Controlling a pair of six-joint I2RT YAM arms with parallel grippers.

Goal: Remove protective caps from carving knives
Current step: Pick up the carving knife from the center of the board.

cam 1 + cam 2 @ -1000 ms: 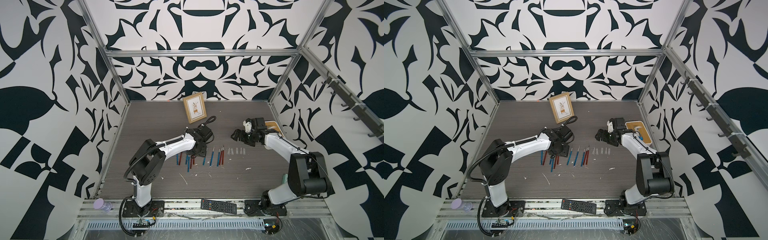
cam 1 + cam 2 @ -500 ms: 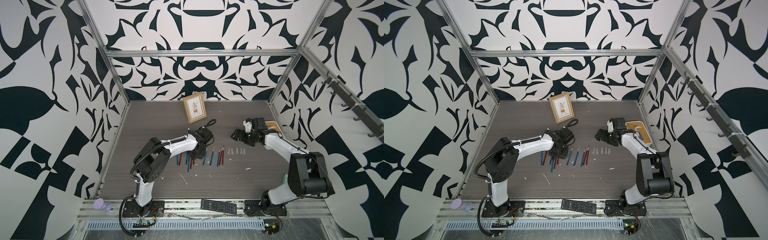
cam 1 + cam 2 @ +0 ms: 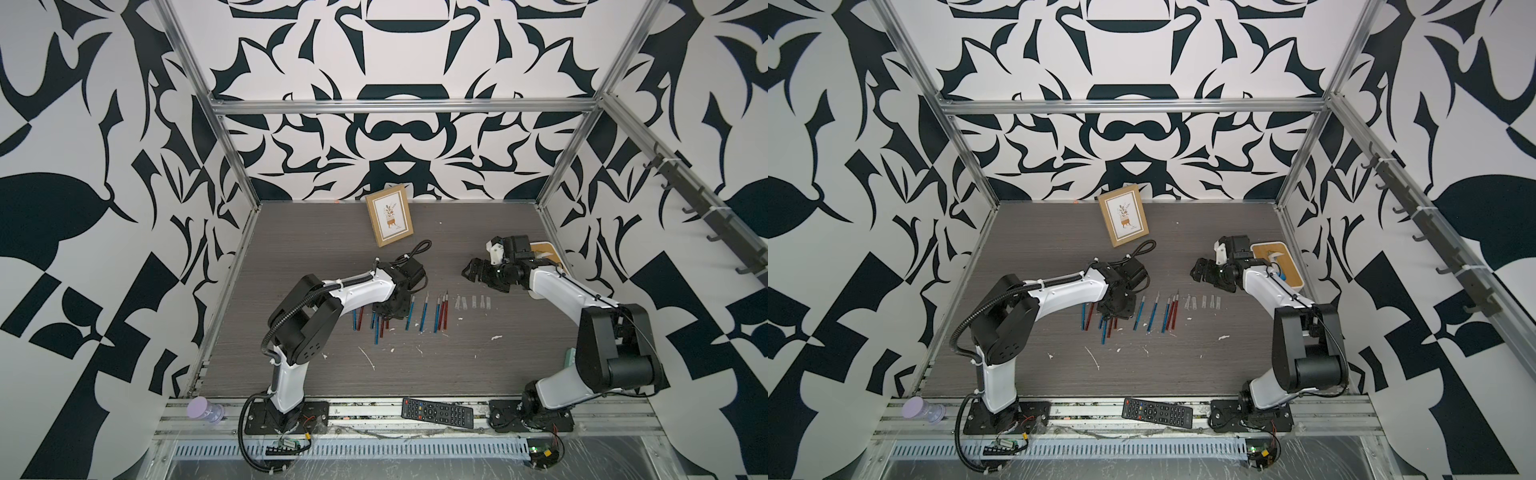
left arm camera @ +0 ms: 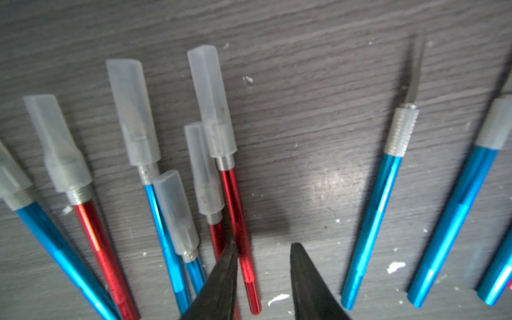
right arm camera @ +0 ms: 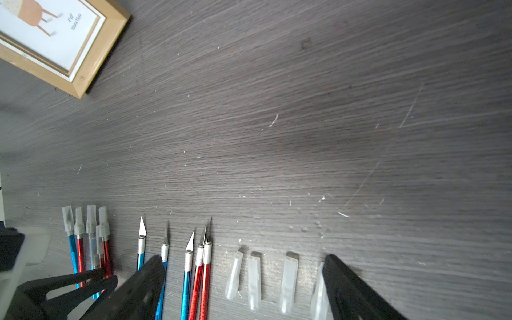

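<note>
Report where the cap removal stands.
Done: five bare-bladed knives lie beside five visible loose caps. In hand: the left gripper, jaws apart, straddles a capped red knife, nothing clamped yet; the right gripper is open and empty. Left: about six capped knives.

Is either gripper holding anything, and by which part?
Nothing is held. The left gripper is open around a red knife handle, unclamped; the right gripper is open, empty.
</note>
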